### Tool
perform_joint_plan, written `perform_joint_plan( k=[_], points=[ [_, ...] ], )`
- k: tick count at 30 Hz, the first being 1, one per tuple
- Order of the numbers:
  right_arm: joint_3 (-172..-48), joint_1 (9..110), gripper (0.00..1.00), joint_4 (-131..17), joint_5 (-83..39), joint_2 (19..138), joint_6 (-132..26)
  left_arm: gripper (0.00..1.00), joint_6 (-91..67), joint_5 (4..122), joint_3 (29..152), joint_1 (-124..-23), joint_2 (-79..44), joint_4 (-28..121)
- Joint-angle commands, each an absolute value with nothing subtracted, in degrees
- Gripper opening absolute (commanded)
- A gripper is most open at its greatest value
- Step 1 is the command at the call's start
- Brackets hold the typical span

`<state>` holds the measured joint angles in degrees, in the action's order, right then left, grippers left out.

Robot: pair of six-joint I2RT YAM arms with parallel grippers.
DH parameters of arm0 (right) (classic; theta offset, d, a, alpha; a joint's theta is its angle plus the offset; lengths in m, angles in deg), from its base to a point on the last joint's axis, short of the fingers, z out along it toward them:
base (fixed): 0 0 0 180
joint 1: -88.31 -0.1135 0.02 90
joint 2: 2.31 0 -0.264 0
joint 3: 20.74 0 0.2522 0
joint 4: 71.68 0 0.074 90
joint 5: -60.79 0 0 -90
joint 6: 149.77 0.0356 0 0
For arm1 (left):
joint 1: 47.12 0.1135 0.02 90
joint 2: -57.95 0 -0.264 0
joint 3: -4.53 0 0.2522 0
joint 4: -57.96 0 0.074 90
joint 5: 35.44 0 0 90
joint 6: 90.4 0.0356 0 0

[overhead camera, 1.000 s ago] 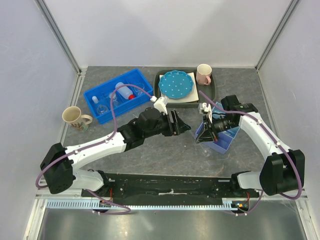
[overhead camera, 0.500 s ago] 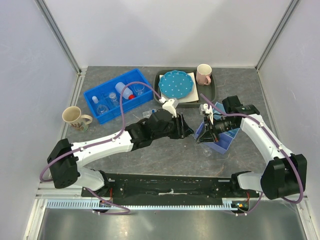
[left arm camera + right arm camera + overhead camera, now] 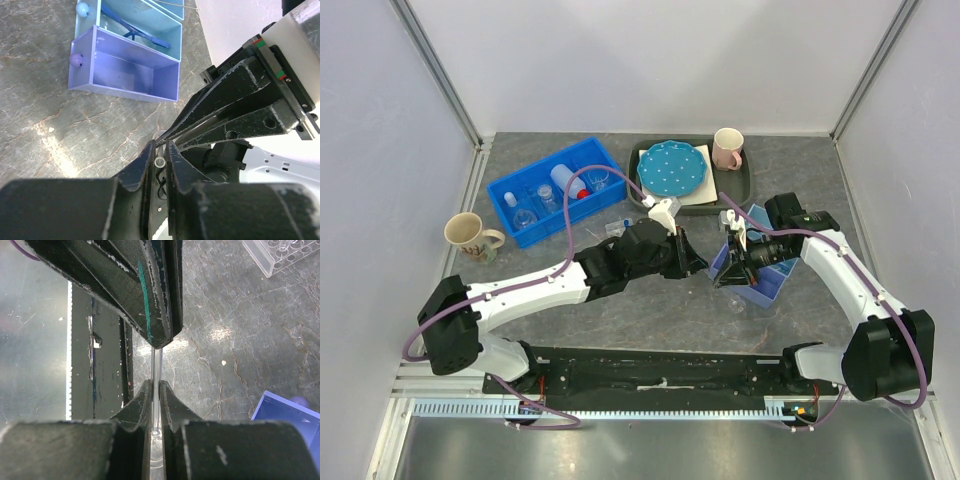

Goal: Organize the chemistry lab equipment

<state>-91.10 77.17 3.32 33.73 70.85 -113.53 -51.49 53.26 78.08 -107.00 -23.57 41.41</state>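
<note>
Clear test tube hangs above mid-table near the purple tray, clenched at opposite ends by the left gripper and right gripper; the giving claw should release only once the taker's grip looks firm.

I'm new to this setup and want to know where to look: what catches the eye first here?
Mid-table, the left gripper and right gripper meet tip to tip, both seemingly pinching one thin clear tube. Behind them at the rear left sits a blue bin of glassware, with a blue dotted plate on a dark tray beside it.
</note>
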Motion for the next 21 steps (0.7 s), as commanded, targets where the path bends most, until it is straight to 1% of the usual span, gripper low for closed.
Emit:
perform_joint_plan(
  k=[1, 4, 7, 8, 10, 11, 13, 14, 17, 21],
  points=[
    [-90.6, 76.9, 0.13, 3.3, 37.2, 69.2, -115.7, 0.09, -53.6, 52.2, 78.4, -106.9, -23.9, 43.9],
    [-90.6, 76.9, 0.14, 3.2, 37.0, 69.0, -115.8, 0.02, -54.2, 52.4, 77.2, -106.9, -23.0, 45.6],
    [-90.8, 76.9, 0.21, 3.3, 36.3, 68.5, -116.0, 0.02, -54.8, 52.2, 76.0, -106.8, -22.2, 46.6],
    [-90.9, 76.9, 0.30, 3.4, 35.3, 68.2, -116.1, 0.02, -54.9, 51.9, 75.7, -106.8, -22.1, 46.8],
    [-91.2, 77.0, 0.38, 3.4, 34.2, 67.5, -116.4, 0.02, -55.2, 51.7, 75.0, -106.8, -21.8, 47.6],
    [-91.5, 77.0, 0.45, 3.4, 33.4, 67.1, -116.4, 0.02, -55.4, 51.7, 74.7, -106.6, -21.7, 47.9],
    [-91.6, 77.5, 0.52, 3.4, 32.3, 66.2, -116.3, 0.02, -55.3, 51.7, 74.2, -106.4, -21.7, 48.4],
    [-92.1, 78.3, 0.57, 3.4, 32.1, 66.0, -116.1, 0.02, -55.2, 51.9, 74.2, -106.1, -21.7, 48.3],
    [-92.8, 82.1, 0.62, 3.4, 32.3, 65.4, -115.1, 0.02, -55.0, 53.2, 73.1, -104.8, -21.2, 49.0],
    [-93.6, 88.0, 0.63, 3.6, 32.8, 63.4, -114.2, 0.02, -55.8, 56.6, 70.8, -102.1, -19.5, 52.3]
  ],
)
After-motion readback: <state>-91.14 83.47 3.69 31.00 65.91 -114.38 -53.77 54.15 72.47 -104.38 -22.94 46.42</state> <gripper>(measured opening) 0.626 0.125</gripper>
